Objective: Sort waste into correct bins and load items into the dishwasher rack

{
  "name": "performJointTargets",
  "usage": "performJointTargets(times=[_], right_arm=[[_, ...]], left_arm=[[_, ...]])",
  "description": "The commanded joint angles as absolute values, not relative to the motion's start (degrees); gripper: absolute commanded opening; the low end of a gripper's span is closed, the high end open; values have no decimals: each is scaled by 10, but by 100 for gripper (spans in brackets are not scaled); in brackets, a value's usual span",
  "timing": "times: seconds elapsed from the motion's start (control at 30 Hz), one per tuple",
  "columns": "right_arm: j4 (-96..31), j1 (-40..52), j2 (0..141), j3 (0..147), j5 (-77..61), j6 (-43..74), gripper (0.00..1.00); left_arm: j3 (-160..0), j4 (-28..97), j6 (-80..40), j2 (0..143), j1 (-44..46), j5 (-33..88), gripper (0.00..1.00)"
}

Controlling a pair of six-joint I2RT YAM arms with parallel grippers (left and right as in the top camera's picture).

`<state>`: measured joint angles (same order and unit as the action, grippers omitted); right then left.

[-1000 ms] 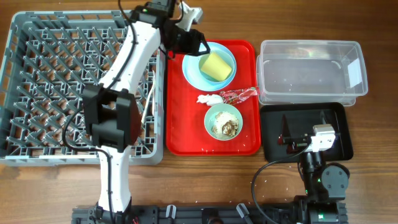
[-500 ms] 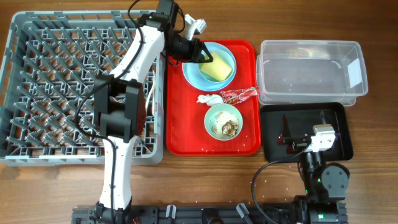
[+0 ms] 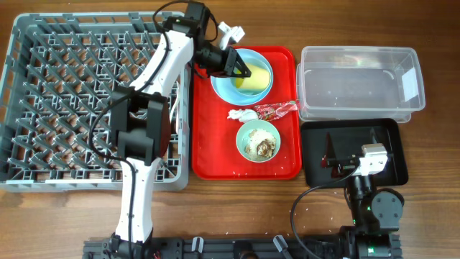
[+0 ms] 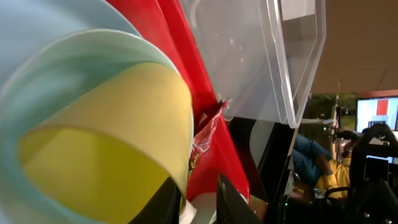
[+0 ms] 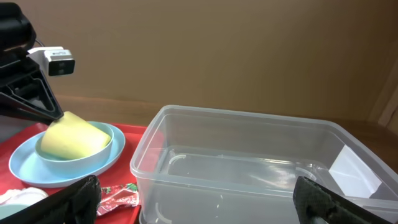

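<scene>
While the dishwasher rack (image 3: pixel 43 101) is being reached across at the left by the left arm, the left gripper (image 3: pixel 241 69) is being held at the rim of the yellow cup (image 3: pixel 255 78). The cup is lying on its side in the light blue bowl (image 3: pixel 224 86) on the red tray (image 3: pixel 215 155). The fingers are being held narrowly apart, and whether the cup is being gripped cannot be told. Farther right, over the black tray (image 3: pixel 388 173), the right gripper (image 5: pixel 196 190) is being held with fingers spread wide.

Tray: flat red serving tray (image 3: pixel 215 155) lay centre frame overhead | Surface: wooden table (image 3: pixel 431 208) filled the view beneath it | Background: plain brown wall (image 5: pixel 217 50) upper right-wrist view; lit screen (image 4: pixel 377 114) right edge left-wrist view
</scene>
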<state>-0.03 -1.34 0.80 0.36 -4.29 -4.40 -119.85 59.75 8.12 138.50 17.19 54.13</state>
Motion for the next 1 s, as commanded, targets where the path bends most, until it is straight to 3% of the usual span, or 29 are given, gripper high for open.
performJointTargets(times=[0.0, 0.27, 0.5, 0.77, 0.97], right_arm=[[1, -17, 5, 3, -44, -44, 100], [1, -17, 5, 3, -44, -44, 100], [1, -17, 5, 3, -44, -44, 100], [1, -17, 5, 3, -44, -44, 100], [1, -17, 5, 3, -44, -44, 100]], left_arm=[[-1200, 592, 86, 1390, 192, 530, 16], [-1200, 590, 85, 1390, 196, 493, 4], [-1214, 581, 21, 1353, 174, 479, 4], [-1215, 611, 8, 1196, 160, 425, 4], [-1215, 615, -12, 1158, 73, 576, 4]])
